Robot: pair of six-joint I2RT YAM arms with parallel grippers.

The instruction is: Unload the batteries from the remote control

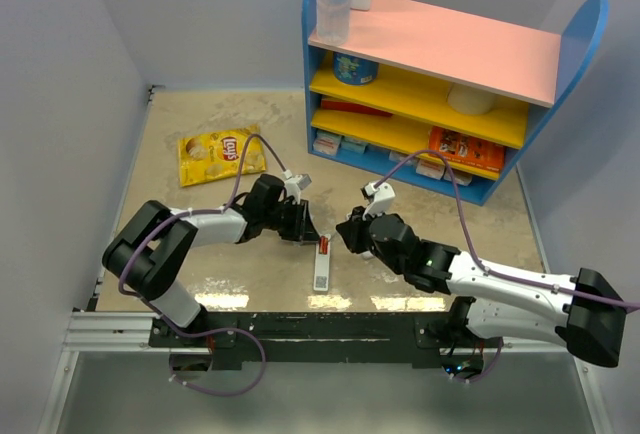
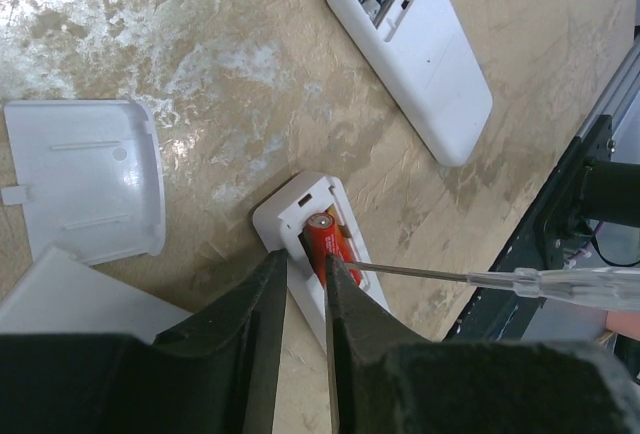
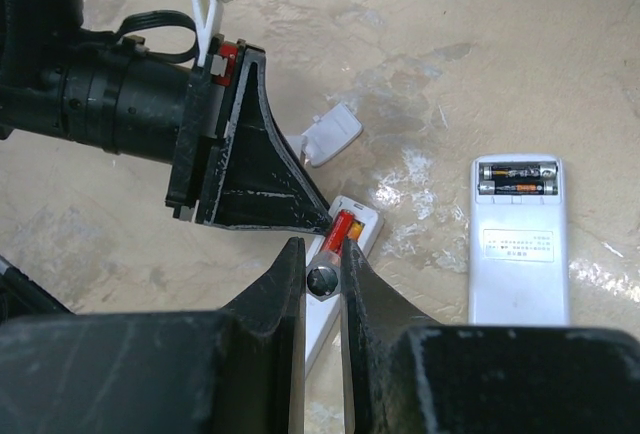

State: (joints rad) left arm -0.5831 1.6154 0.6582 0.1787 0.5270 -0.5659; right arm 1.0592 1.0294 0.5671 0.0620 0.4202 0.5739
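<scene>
Two red-orange batteries sit in the open slot at the end of the slim white remote control, which lies near the table's front rail, at 6 o'clock in the overhead view. The left gripper is narrow, its tips at the slot's edge; whether they pinch cannot be told. The right gripper clamps a screwdriver, its tip touching a battery. From the left wrist, a wider remote lies apart at 1 o'clock and a loose white cover at 9 o'clock. Overhead, bare tabletop separates the remote from the shelf at 1 o'clock.
</scene>
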